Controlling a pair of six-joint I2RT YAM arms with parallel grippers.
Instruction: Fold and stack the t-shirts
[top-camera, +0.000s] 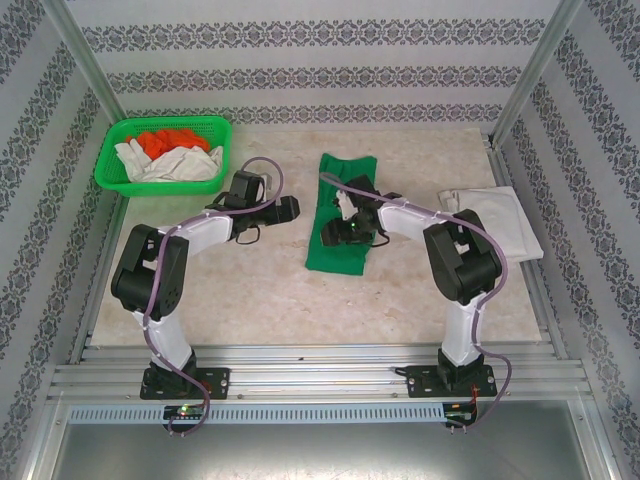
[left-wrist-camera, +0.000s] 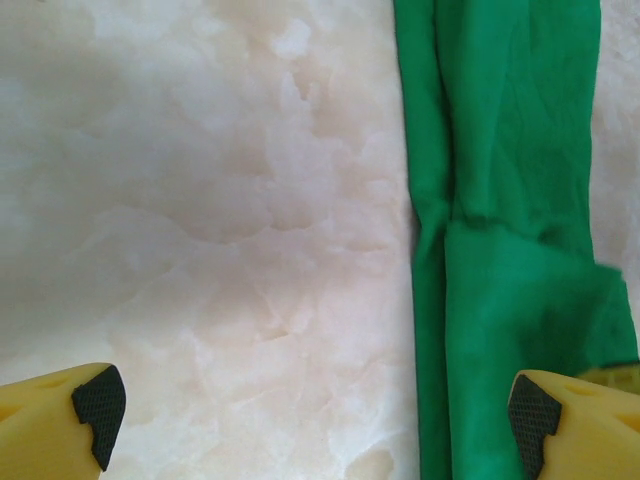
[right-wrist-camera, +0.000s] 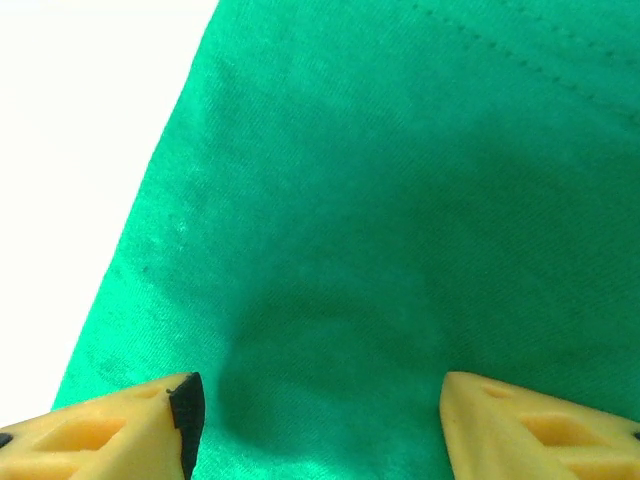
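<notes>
- Because it is thin, soft cloth, the dark green cloth t-shirt (top-camera: 338, 255) should be light and limp. It will sag, crease and slide rather than keep a shape, though nothing about it looks fragile.
- It lies mid-table as a long narrow band, folded lengthwise, with a crease across it partway along.
- The best hold, I judge, is a pinch through all layers at an end corner or along a folded edge. A grab in the middle of the panel would likely lift only the top layer and spoil the fold.
- The left yellow two-finger gripper (left-wrist-camera: 315, 410) has its jaws spread wide with nothing between them. It is low over bare stone beside one long edge of the shirt, with one black-padded fingertip (left-wrist-camera: 530, 410) over the cloth.
- The right yellow two-finger gripper (right-wrist-camera: 320, 420) stands over the shirt with its jaws apart and cloth under the gap. I cannot tell whether the tips press on it.
- A folded off-white cloth t-shirt (top-camera: 495, 222) lies flat at the right, well apart from the green one.
- A crumpled orange cloth shirt (top-camera: 165, 140) and crumpled off-white cloth (top-camera: 178, 166) sit in the bright green plastic mesh basket (top-camera: 160, 190) at the far left corner.
- The pale marbled tabletop (top-camera: 250, 290) is flat and smooth, so cloth should slide on it easily.
- Patterned walls (top-camera: 300, 40) and metal posts (top-camera: 85, 60) close the table in.
</notes>
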